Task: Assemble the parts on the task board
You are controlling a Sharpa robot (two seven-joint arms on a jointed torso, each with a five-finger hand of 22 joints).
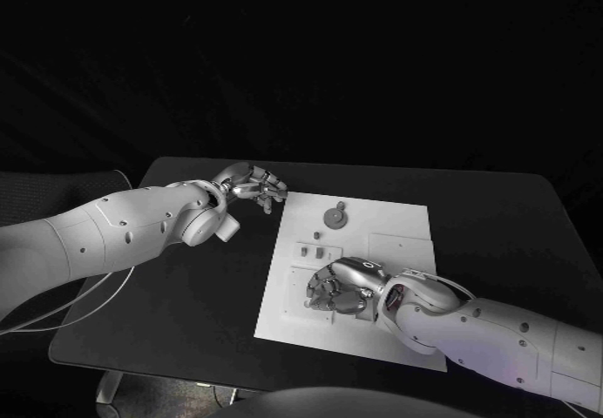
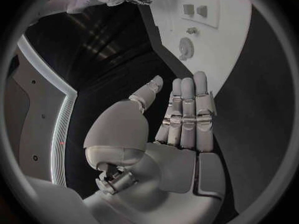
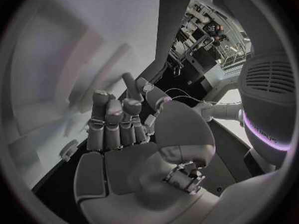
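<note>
Task board (image 1: 377, 228) lies at centre of the head view, a white plate running from upper centre down to lower right of the black table (image 1: 503, 209); a round toothed part (image 1: 337, 215) sits near the board's upper edge, standing on the plate as far as can be told; two small parts (image 1: 312, 252) stand side by side in a pale panel at mid-board, left of centre; whether these are seated for good or merely resting cannot be told.

Right hand (image 1: 337, 287) is over the lower-left portion of the board, palm toward the plate, fingers bent down at the surface; right wrist view shows the same hand (image 3: 121, 129) with fingers together, curled a little, blurred white board beyond them, a small grey part seen between fingers and thumb; whether it presses something under it is hidden, so its state cannot be told for certain.

Left hand (image 1: 255, 185) hovers at upper left of the board, just off its corner over the black table; left wrist view shows that hand (image 2: 177, 117) with fingers straight and side by side, thumb set apart, holding nothing.

Judgement: some pieces seem placed at upper and mid board; the lower-left station under the right hand looks to be the step in hand; the remainder is uncertain, since the lower right of the board is covered by the right arm.
</note>
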